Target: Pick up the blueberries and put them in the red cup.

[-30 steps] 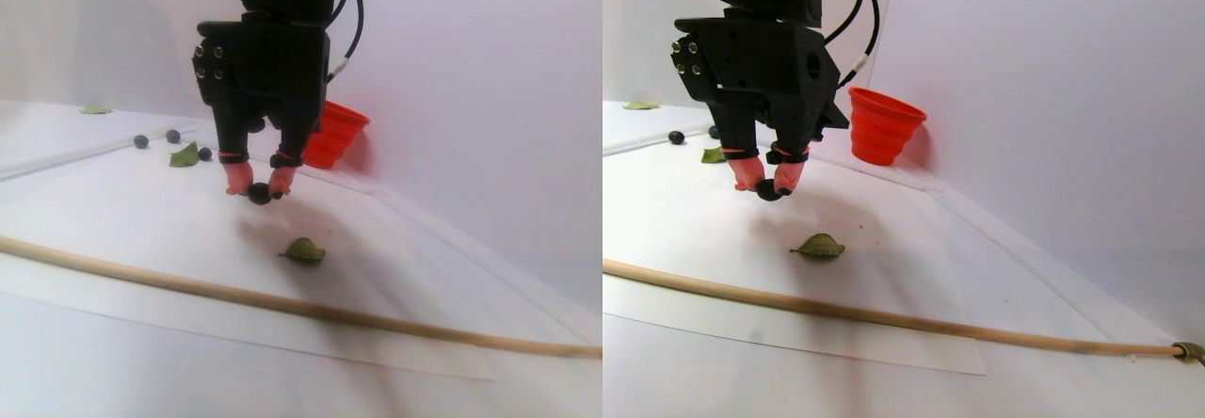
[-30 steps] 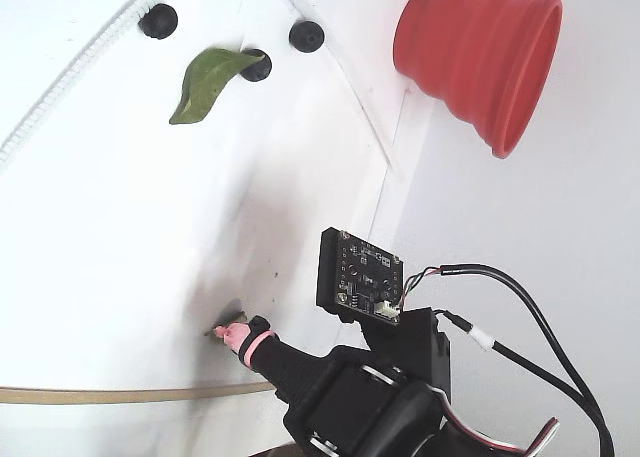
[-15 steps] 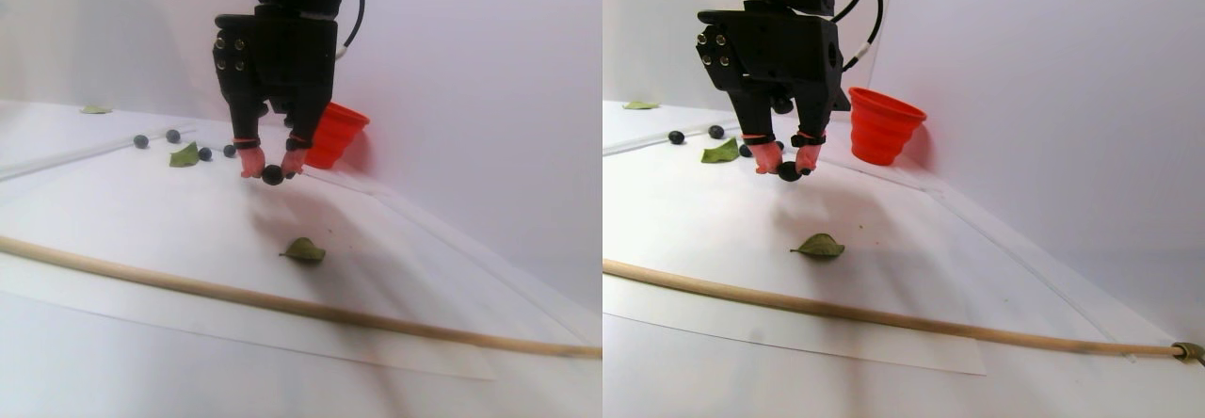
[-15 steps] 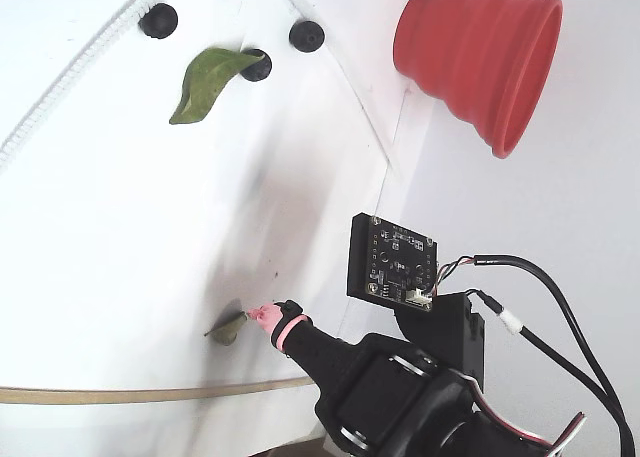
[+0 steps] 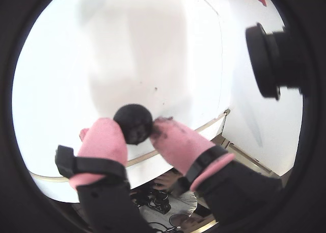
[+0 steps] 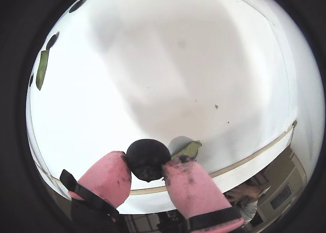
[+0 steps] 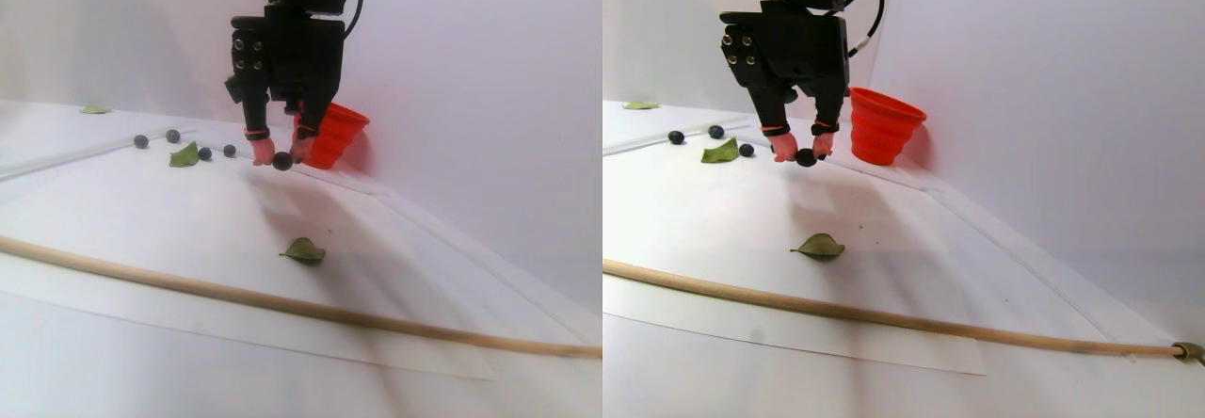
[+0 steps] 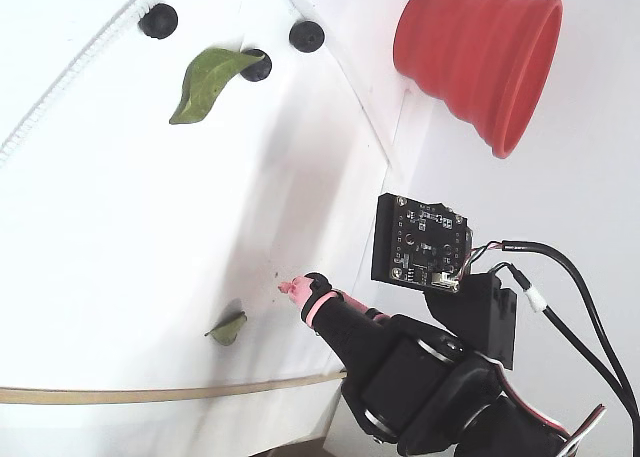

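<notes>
Blueberry (image 5: 133,122): clamped between pink pads of pincer (image 6: 147,166), clear of bench (image 7: 141,220). Since a second ago: carried away from leaf (image 7: 302,249) toward red cup (image 7: 329,134). Cup near, not reached. Other berries (image 8: 158,20) remain beside far leaf (image 8: 205,82).

Matte blue-black blueberries (image 8: 306,36); red-orange ribbed red cup (image 8: 478,59); black gripper (image 5: 136,133) with pink, dark-smudged fingertips (image 5: 104,140); green leaves (image 8: 207,82); tan wooden rod (image 7: 282,305); plain white table (image 7: 141,220).
</notes>
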`<state>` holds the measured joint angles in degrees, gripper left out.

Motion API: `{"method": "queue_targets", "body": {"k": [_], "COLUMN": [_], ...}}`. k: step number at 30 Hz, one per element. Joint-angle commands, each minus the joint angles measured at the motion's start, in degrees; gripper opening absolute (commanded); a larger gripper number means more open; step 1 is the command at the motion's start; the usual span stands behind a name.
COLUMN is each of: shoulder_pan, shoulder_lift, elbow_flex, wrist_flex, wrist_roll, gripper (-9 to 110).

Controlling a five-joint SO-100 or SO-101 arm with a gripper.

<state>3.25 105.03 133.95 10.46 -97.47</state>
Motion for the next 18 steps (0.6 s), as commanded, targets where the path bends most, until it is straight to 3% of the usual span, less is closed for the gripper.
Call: {"method": "queue_targets", "body": {"k": [1, 18], "shoulder_pan": [2.3, 1.5], "shoulder_lift": [6.9, 6.8], "elbow_flex": [-5.4, -12.1], "wrist_flex": [-1.1, -2.0], "wrist_roll": [-1.7, -6.6], "gripper": [12, 13]}}
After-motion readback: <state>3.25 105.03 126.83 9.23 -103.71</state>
